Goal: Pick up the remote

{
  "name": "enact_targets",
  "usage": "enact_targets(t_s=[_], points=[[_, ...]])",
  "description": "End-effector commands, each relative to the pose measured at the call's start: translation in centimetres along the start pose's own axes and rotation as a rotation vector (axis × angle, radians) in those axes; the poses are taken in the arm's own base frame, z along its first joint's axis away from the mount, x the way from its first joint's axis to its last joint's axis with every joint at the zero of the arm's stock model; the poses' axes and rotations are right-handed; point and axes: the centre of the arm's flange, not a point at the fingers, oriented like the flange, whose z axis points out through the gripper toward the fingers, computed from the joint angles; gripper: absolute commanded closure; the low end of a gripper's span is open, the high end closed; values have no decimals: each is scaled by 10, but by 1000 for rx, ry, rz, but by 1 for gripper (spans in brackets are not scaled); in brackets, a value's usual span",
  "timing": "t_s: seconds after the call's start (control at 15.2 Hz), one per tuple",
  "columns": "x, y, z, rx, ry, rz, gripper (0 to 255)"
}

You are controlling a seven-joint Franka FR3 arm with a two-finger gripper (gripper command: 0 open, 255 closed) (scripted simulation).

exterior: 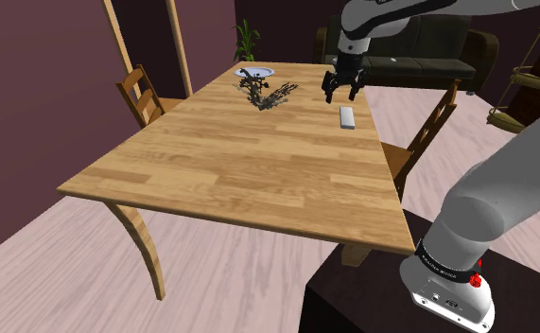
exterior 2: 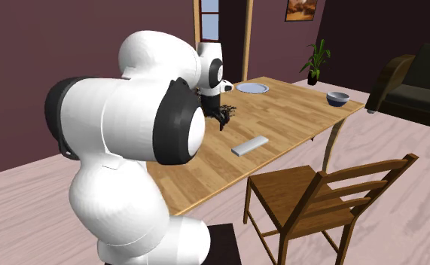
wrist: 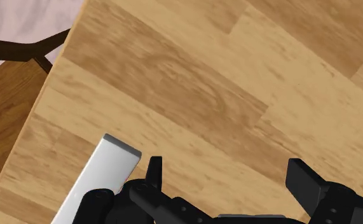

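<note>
remote (exterior: pixel 347 116), where did it lie?

flat on the counter (exterior: pixel 239 161), pale grey, near the edge by the chair (exterior 2: pixel 296 188), touching nothing else.

and the end effector (exterior: pixel 341 96)?

it hung just above the wood beside the remote, fingers (wrist: pixel 304 181) spread apart and empty. in the wrist view the remote sat outside the gap, next to one finger, not between the two.

so which step was that?

the approach, i'd say; no grasp was made. the next move called for a small sideways shift to bring the gap over the remote's narrow width, a turn of the wrist if the fingers didn't cross it, then a descent and a close.

how did the arm stand?

stretched far out from the stand (exterior: pixel 339 298) across the counter, wrist pointed straight down.
</note>
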Motion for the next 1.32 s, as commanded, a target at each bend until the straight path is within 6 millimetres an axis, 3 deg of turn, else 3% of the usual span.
enact_targets(t_s=[0.0, 0.53, 0.99, 1.25], points=[[20, 14, 15, -3, -9, 44, 0], [90, 83, 62, -10, -44, 216, 0], [140, 152, 105, -17, -76, 366, 0], [138, 153, 121, -17, -76, 366, 0]])
